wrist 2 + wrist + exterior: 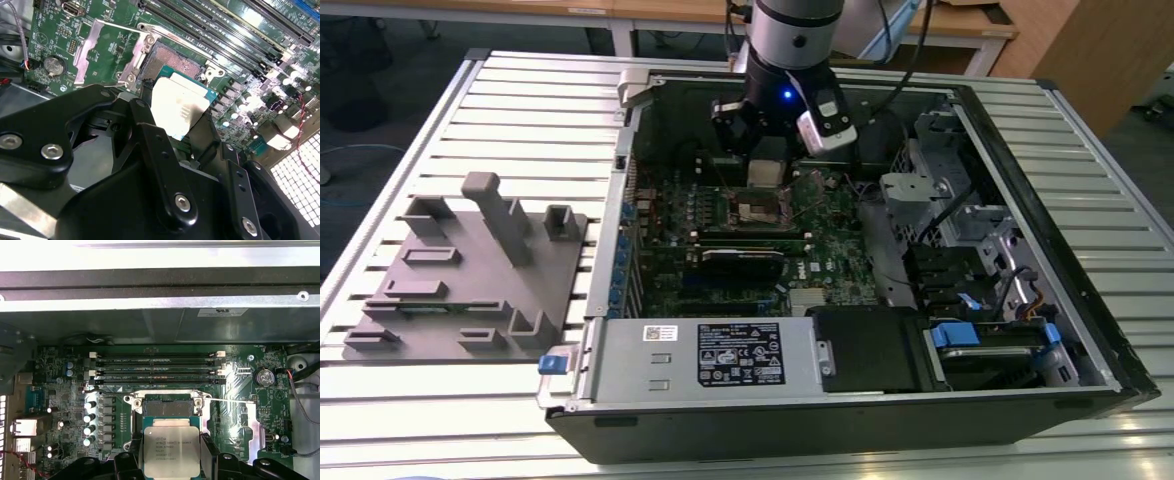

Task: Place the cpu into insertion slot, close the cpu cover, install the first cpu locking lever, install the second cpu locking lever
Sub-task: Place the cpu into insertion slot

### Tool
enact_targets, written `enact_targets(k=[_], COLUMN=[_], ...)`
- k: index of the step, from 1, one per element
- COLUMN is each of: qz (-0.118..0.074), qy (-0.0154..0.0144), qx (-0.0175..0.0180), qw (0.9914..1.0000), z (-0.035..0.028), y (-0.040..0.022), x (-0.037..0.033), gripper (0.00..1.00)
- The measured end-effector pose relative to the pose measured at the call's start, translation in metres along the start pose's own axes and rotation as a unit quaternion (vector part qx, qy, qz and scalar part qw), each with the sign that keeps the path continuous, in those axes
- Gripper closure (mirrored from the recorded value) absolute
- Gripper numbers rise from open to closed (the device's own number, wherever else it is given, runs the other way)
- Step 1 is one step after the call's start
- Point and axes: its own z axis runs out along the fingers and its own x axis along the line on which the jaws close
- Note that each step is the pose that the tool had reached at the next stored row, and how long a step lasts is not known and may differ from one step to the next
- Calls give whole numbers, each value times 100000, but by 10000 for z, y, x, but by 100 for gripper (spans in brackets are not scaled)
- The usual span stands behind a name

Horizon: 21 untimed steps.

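In the open black computer case (1107, 340), over the green motherboard (834, 255), the black two-fingered tool (767, 170) clamps the square silver-topped cpu (171, 452) by opposite edges close above the black-framed insertion slot (167, 407), so I judge it should lower level and square, without sliding across the contacts.
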Motion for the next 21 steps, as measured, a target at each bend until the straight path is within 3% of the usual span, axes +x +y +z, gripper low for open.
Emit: enact_targets(k=[21], qz=[-1], qy=[-2], qx=[2], qw=[100000], z=[113], y=[-11], x=[-2], gripper=[46])
